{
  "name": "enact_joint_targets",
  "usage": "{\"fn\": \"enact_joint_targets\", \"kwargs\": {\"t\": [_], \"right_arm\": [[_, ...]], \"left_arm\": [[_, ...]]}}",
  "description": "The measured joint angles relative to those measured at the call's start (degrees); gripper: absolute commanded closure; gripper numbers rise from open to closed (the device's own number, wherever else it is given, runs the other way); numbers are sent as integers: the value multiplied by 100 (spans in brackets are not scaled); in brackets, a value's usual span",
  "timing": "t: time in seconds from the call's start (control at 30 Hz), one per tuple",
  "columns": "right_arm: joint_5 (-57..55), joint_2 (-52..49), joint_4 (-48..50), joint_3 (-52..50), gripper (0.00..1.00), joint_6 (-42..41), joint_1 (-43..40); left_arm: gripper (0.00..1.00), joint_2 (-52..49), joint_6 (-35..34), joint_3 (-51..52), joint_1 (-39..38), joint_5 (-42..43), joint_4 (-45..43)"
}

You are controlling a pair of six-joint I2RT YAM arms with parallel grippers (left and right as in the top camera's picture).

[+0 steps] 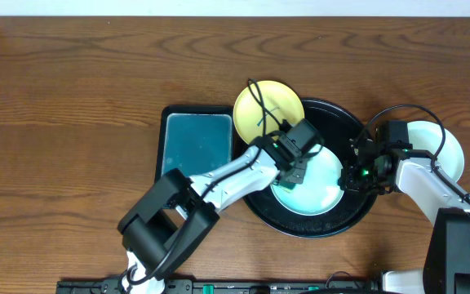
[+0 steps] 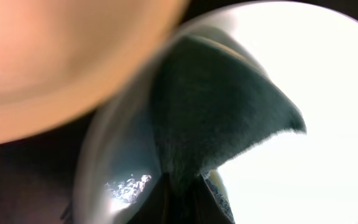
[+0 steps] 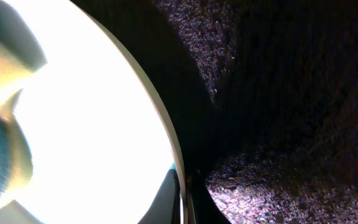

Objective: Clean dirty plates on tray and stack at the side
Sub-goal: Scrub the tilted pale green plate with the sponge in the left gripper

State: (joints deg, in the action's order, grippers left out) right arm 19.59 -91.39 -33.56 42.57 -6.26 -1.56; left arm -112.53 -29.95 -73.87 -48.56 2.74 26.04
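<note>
On the brown wooden table (image 1: 72,98), the large round black shallow tray (image 1: 343,214) holds one pale mint-white round plastic plate (image 1: 317,194). The left claw (image 1: 294,163) hangs over that plate's upper-left part, clamped on a dark fuzzy sponge (image 2: 216,106). The right claw (image 1: 356,176) is at the plate's right rim — whether it grips, I cannot tell. Right of the tray, a second white round plate (image 1: 449,151) lies on the table. A rectangular teal sponge dish (image 1: 196,143) lies left of the tray — farther back, the pale yellow round plate (image 1: 269,102) overlaps the tray's rim.

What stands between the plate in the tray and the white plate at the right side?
Only the tray's raised rim and the right gripper, which sits at the plate's right edge. No loose object lies between them.
</note>
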Motion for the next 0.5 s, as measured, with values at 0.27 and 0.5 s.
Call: {"fn": "enact_joint_targets", "kwargs": {"t": [0.27,0.5], "right_arm": [[0,0,0,0,99,0,0],[0,0,0,0,99,0,0]], "left_arm": [[93,782,195,129,81,162,208],[92,1445,160,129,105,184,31]]}}
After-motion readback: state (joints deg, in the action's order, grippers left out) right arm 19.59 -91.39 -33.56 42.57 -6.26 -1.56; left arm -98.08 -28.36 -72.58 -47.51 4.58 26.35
